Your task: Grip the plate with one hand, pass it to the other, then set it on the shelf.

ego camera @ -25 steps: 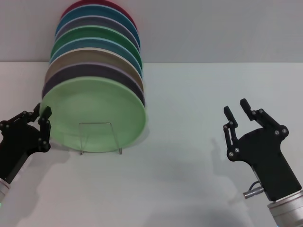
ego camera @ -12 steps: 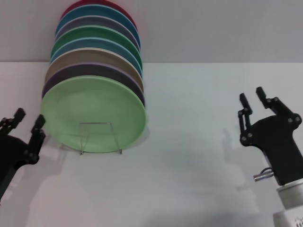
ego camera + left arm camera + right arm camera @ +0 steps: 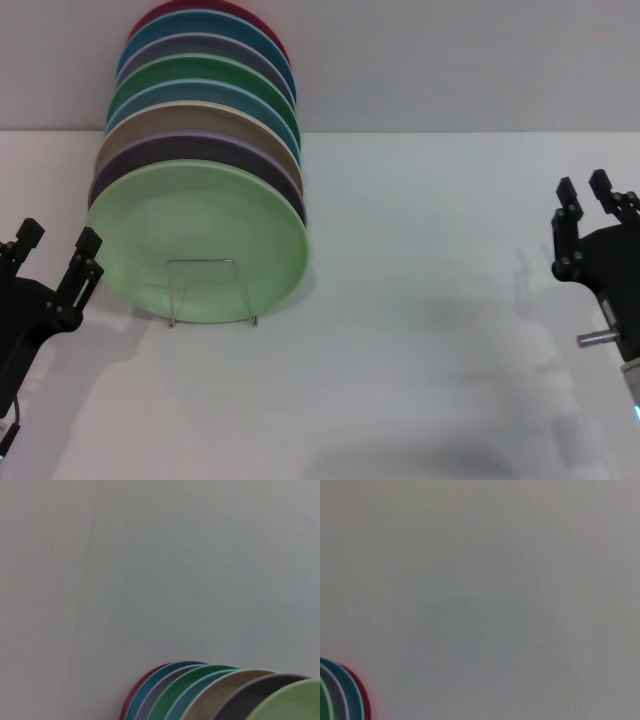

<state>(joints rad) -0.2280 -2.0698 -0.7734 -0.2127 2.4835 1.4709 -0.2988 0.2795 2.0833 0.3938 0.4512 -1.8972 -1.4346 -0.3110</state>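
Note:
The pale mint-green plate (image 3: 195,240) stands on edge at the front of a row of plates, leaning in the small wire shelf (image 3: 210,292) with thin legs. Its rim also shows in the left wrist view (image 3: 290,702). My left gripper (image 3: 58,250) is open and empty, just left of the plate and apart from it. My right gripper (image 3: 584,195) is open and empty at the far right, well away from the plate.
Behind the mint plate stand several more plates (image 3: 200,110), among them purple, tan, blue, emerald-green, grey, teal and dark red. They also show in the left wrist view (image 3: 200,690) and the right wrist view (image 3: 342,692). The white table (image 3: 420,330) meets a grey wall.
My left gripper has moved only a little, still beside the plate's left rim, and opened wider. My right gripper has moved right, toward the picture's edge. The plate has stayed in the shelf.

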